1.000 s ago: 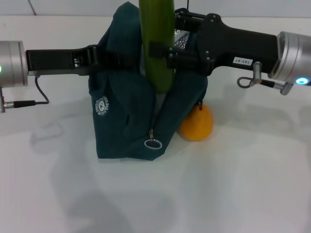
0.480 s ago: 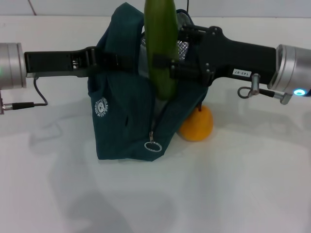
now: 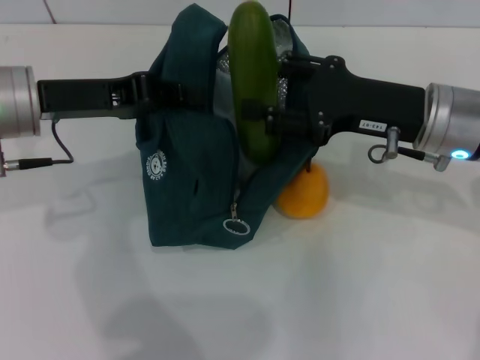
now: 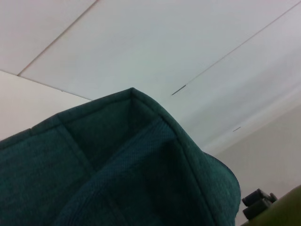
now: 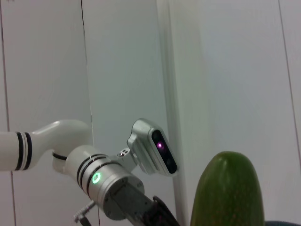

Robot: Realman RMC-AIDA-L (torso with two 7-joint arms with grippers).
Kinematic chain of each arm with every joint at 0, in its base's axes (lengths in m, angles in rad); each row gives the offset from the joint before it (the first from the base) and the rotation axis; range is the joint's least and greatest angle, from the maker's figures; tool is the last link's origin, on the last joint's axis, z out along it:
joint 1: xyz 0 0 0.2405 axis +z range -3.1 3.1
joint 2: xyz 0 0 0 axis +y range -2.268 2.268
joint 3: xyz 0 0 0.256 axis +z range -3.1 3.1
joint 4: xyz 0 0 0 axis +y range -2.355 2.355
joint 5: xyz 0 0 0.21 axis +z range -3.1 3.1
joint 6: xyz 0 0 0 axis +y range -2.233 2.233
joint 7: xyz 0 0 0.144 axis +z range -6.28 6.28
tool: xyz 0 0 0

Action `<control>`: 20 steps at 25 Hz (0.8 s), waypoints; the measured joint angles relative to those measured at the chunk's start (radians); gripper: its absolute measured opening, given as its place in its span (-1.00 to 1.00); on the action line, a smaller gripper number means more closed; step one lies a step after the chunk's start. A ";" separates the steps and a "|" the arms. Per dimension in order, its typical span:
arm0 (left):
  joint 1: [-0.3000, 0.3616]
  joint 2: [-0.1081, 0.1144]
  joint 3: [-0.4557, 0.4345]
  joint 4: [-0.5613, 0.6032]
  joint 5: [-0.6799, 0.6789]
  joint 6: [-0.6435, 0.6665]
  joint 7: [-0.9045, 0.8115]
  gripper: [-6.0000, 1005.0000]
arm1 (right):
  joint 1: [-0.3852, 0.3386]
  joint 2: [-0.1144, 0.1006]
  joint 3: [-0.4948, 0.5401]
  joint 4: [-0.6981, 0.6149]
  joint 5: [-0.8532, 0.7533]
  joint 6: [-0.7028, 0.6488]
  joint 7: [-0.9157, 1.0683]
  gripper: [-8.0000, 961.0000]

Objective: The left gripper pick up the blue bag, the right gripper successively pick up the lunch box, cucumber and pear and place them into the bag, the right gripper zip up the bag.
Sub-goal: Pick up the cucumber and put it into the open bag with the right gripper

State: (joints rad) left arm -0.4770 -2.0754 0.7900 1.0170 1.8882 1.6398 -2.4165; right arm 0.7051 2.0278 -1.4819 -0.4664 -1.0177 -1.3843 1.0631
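The blue bag [image 3: 187, 187] stands on the white table, its mouth held up and open, silver lining [image 3: 283, 73] showing. My left gripper [image 3: 166, 94] is shut on the bag's left rim; in the left wrist view the bag's teal fabric [image 4: 117, 169] fills the lower part. My right gripper [image 3: 259, 120] is shut on the cucumber [image 3: 253, 75], which stands upright with its lower end inside the bag's mouth. The cucumber's tip [image 5: 228, 193] shows in the right wrist view. The pear [image 3: 304, 191] sits on the table against the bag's right side. The lunch box is hidden.
The bag's zipper ring [image 3: 236, 223] hangs at its front seam, with a round white logo [image 3: 155, 165] to its left. A cable [image 3: 45, 159] trails under the left arm. The white table [image 3: 360, 285] spreads out in front.
The right gripper has come down with the cucumber, so its top end is now in view and its lower end sits deeper in the bag. The left gripper and bag have stayed put.
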 joint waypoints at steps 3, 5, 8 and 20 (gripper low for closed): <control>0.000 -0.001 0.000 0.000 0.000 0.000 0.000 -0.91 | 0.000 0.000 0.000 0.012 0.001 0.001 -0.005 0.39; 0.000 -0.001 0.000 0.000 0.000 0.000 0.000 -0.91 | 0.000 0.000 0.000 0.015 0.002 0.004 -0.006 0.39; 0.000 -0.002 0.000 0.000 0.000 0.000 0.000 -0.91 | 0.001 0.000 -0.002 0.016 0.004 0.016 -0.006 0.40; 0.000 -0.001 -0.001 0.000 0.000 -0.001 0.000 -0.91 | 0.007 0.000 -0.061 0.016 0.053 0.053 -0.001 0.40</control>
State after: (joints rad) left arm -0.4770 -2.0762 0.7889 1.0170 1.8878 1.6389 -2.4160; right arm 0.7125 2.0278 -1.5425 -0.4507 -0.9651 -1.3316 1.0618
